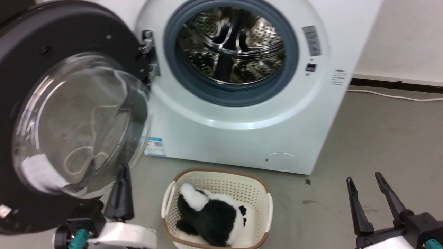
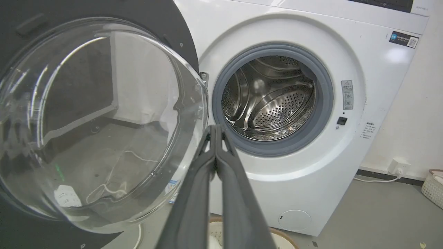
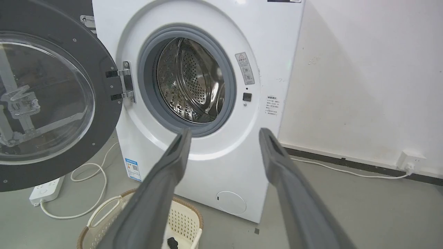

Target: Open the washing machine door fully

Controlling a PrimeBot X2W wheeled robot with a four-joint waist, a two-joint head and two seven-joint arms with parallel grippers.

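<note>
At nine o'clock from the grey-ringed, perforated steel drum mouth (image 1: 231, 45), the large glossy black round washing machine door (image 1: 65, 114) with bulging clear glass bowl (image 1: 79, 131) stands well away from the white machine front (image 1: 242, 138). I judge the opening nearly done; maybe a last push is left. Left gripper (image 2: 215, 133) fingers are pressed together, empty, at five o'clock of the smooth bowl. Right gripper (image 1: 363, 178) fingers stand wide, empty.

The washing machine door (image 1: 79, 121) stands left of the drum (image 1: 230, 45), basket (image 1: 228, 186) in front.
</note>
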